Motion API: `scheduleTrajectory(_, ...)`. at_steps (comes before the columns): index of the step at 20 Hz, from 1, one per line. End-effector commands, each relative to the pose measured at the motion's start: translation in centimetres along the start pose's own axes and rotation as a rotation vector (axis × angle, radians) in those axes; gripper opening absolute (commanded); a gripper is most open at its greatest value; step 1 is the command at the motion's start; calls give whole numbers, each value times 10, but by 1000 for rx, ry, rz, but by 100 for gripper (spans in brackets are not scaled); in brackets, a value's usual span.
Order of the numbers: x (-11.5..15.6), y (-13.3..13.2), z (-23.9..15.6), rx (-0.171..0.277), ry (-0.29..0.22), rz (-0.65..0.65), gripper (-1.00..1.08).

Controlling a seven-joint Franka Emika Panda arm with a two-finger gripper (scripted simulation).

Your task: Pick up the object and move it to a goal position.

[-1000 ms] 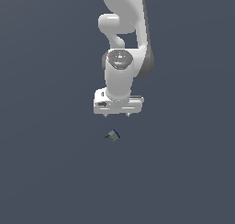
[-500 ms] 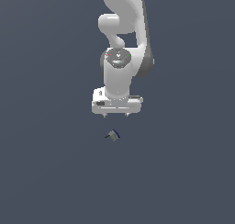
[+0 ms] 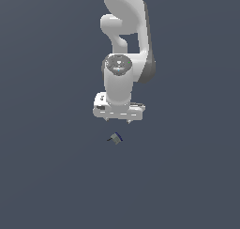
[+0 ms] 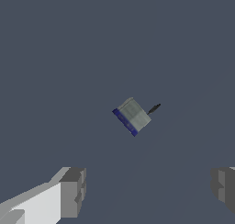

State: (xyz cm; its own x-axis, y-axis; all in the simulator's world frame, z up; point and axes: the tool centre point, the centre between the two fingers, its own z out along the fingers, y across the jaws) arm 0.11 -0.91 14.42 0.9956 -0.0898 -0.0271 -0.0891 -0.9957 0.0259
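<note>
The object (image 3: 115, 138) is a tiny grey block with a dark blue side and a thin dark protruding bit. It lies on the plain grey floor just below the white gripper (image 3: 118, 120) in the exterior view. In the wrist view the object (image 4: 131, 116) lies on the floor well apart from the two grey fingertips (image 4: 73, 192), which stand wide apart. The gripper (image 4: 149, 188) is open and empty, hovering above the object without touching it.
The white arm (image 3: 124, 40) rises behind the gripper to the top of the exterior view. The flat dark grey floor (image 3: 187, 176) spreads all around.
The gripper and arm have hardly moved. The object lies in the same place.
</note>
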Motion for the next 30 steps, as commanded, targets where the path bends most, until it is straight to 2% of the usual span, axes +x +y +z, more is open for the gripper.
scheduleTrajectory(1,3,1,5,4,1,57,100)
scheduleTrajectory(20,30,11,59,30,9,630,100)
scheduleTrajectory(30,37,15,77,35,13,819,100)
